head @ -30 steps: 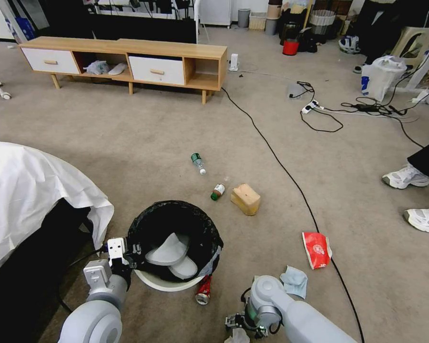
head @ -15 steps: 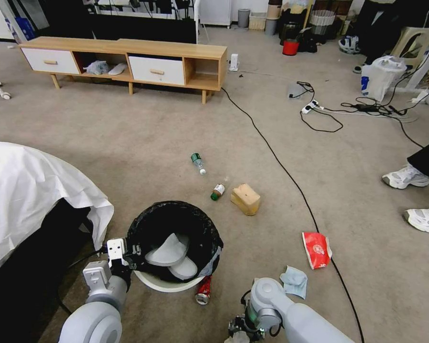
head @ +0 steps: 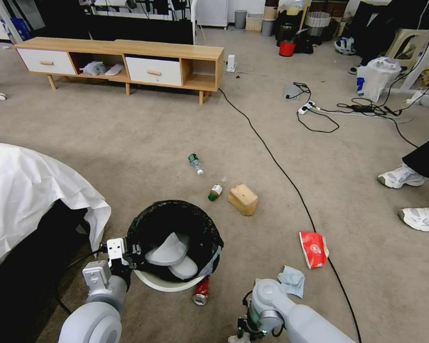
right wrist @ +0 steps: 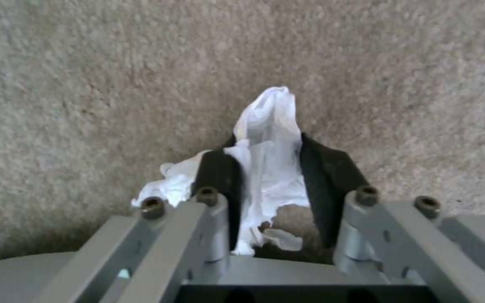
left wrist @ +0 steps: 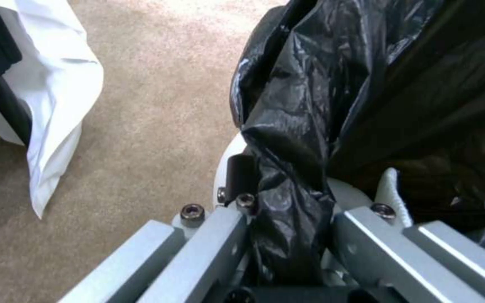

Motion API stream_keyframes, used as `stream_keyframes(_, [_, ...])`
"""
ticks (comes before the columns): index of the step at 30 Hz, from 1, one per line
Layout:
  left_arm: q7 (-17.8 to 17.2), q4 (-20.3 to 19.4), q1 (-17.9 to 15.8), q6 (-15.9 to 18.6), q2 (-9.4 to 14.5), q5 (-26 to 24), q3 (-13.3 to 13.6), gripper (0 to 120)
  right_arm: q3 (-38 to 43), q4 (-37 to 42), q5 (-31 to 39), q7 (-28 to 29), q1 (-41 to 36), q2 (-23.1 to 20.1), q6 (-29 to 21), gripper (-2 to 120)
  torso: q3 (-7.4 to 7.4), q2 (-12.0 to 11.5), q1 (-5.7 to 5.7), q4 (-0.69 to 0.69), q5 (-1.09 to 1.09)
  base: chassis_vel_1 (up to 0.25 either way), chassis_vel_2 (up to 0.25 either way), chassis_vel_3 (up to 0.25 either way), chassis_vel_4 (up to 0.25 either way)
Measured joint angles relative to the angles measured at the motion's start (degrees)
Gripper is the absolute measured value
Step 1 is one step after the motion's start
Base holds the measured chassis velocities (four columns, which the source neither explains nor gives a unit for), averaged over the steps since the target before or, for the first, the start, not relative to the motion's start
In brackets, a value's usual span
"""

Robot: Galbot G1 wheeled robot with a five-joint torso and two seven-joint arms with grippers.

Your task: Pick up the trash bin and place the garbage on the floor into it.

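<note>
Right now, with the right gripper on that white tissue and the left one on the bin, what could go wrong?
1. The right gripper is closing on the main part of the white tissue; loose folds spill outside the fingers, so it may tear or slip when lifted.
2. The left gripper clamps the trash bin mostly by its black garbage bag; the liner could pull off the rim.
3. The crushed red can lies against the bin's base and may get knocked away.

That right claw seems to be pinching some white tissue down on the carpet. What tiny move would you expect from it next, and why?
Probably lift it straight up. The right claw is closing on the white tissue, which sits low on the carpet. The left claw grips the trash bin by its bag-lined rim, so raising the tissue clear of the floor looks like the sensible first step toward it.
</note>
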Motion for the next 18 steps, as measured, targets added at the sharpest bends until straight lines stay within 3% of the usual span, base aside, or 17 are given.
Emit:
stream_keyframes(3, [0.04,0.0,-0.05,-0.01,0.03,-0.04,-0.01,1,-0.46,0.47,-0.01,-0.03,-0.09,-0.31,0.24,17,0.01,-0.02,0.0,0.01,0.03,0.0,0.0,0.0,0.0])
stream_keyframes(4, [0.33,-0.01,-0.08,-0.01,0.02,-0.08,0.01,1,-1.17,1.37,0.72,-1.1,-0.36,-0.16,0.43,11,0.03,-0.04,0.0,0.07,0.4,0.0,0.0,0.0,0.0])
stream_keyframes(6, [0.15,-0.02,-0.07,-0.03,0.03,-0.02,-0.06,1,-1.33,2.2,1.12,-0.89,-0.4,-0.24,0.69,5,0.04,-0.04,0.01,0.1,0.46,0.037,0.022,0.001,0.006])
stream_keyframes(7, [0.15,-0.02,-0.07,-0.03,0.03,-0.02,-0.06,1,-1.33,2.2,1.12,-0.89,-0.4,-0.24,0.69,5,0.04,-0.04,0.01,0.1,0.46,0.075,0.044,0.003,0.013])
stream_keyframes(8, [0.11,-0.02,-0.06,-0.05,0.01,0.07,-0.08,1,-1.31,2.7,1.27,-0.64,-0.37,-0.35,0.83,1,0.02,-0.04,0.0,0.14,0.18,0.075,0.044,0.031,0.013])
stream_keyframes(9, [0.26,-0.01,-0.05,-0.04,-0.05,0.0,0.05,1,-1.66,3.5,1.6,0.01,-0.43,-0.55,1.14,0,0.03,-0.05,0.01,0.08,0.11,0.0,0.0,0.0,0.0])
stream_keyframes(10, [0.26,-0.01,-0.05,-0.04,-0.05,0.0,0.05,1,-1.66,3.5,1.6,0.01,-0.43,-0.55,1.14,0,0.03,-0.05,0.01,0.08,0.11,0.0,0.0,0.0,0.0])
stream_keyframes(11, [0.16,-0.01,-0.06,-0.05,-0.06,0.06,0.06,1,-1.87,4.27,2.13,0.47,-0.44,-0.5,1.39,0,0.02,-0.04,0.0,0.05,0.27,0.0,0.0,0.0,0.0])
stream_keyframes(12, [0.13,0.0,-0.11,-0.07,-0.08,0.13,0.05,1,-1.92,4.9,2.41,1.09,-0.33,-0.53,1.62,0,0.02,-0.04,0.0,0.04,0.07,0.0,0.0,0.0,0.0])
stream_keyframes(18, [0.14,0.1,-0.31,-0.06,-0.11,0.08,0.15,1,-2.23,6.84,3.27,2.18,0.3,-0.51,2.47,0,0.01,-0.04,0.0,0.03,0.06,0.0,0.0,0.0,0.0])
